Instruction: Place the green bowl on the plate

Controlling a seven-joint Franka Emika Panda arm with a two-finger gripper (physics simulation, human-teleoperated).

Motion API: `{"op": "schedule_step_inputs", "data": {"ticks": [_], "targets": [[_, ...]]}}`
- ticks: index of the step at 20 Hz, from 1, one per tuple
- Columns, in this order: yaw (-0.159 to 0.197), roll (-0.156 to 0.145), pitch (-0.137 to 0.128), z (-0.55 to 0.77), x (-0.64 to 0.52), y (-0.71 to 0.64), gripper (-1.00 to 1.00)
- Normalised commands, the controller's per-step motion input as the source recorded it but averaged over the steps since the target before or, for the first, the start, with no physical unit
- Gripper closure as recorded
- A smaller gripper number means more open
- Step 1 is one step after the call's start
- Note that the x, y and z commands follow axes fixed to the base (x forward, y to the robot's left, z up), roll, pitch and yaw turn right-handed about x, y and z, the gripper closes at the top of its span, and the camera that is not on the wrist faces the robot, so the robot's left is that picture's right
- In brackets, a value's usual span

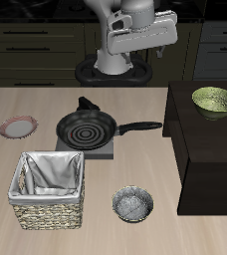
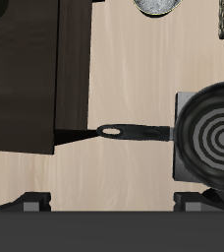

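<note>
Green bowl (image 1: 215, 101) sits upright on the dark raised cabinet (image 1: 210, 149), near its back edge, not held by anything. Plate (image 1: 19, 127) lies flat on the worktop (image 1: 101, 224) at the opposite side edge, well apart from the bowl.

Between them: black frying pan (image 1: 86, 129) with spiral base on a small grey stove pad (image 1: 107, 152), around mid-worktop; the pan's handle (image 1: 140, 127) points toward the dark cabinet, tip close to its side. Wicker basket (image 1: 49, 189) with pale cloth lining stands nearer the front edge, below the plate's side. Grey-silver patterned bowl (image 1: 132, 204) rests near the front edge, just beside the basket but not touching.

Pincer (image 1: 138, 50) hangs high over the back edge of the worktop, above the pan area, away from every object, holding nothing. Fingers poorly visible in the exterior view; the wrist view shows only two dark finger parts (image 2: 32, 202) set wide apart at the frame edge, so it reads as spread. The wrist view also shows the pan (image 2: 214, 136) and handle, the cabinet (image 2: 26, 79), and a sliver of the grey bowl (image 2: 158, 7).
</note>
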Motion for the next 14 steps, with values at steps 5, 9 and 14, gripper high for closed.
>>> {"op": "schedule_step_inputs", "data": {"ticks": [5, 9, 14], "targets": [[-0.001, -0.034, -0.053, 0.18, 0.28, 0.16, -1.00], [0.027, -0.050, -0.039, 0.07, 0.32, 0.13, -1.00], [0.002, -0.040, -0.023, 0.10, 0.19, 0.06, -1.00]]}}
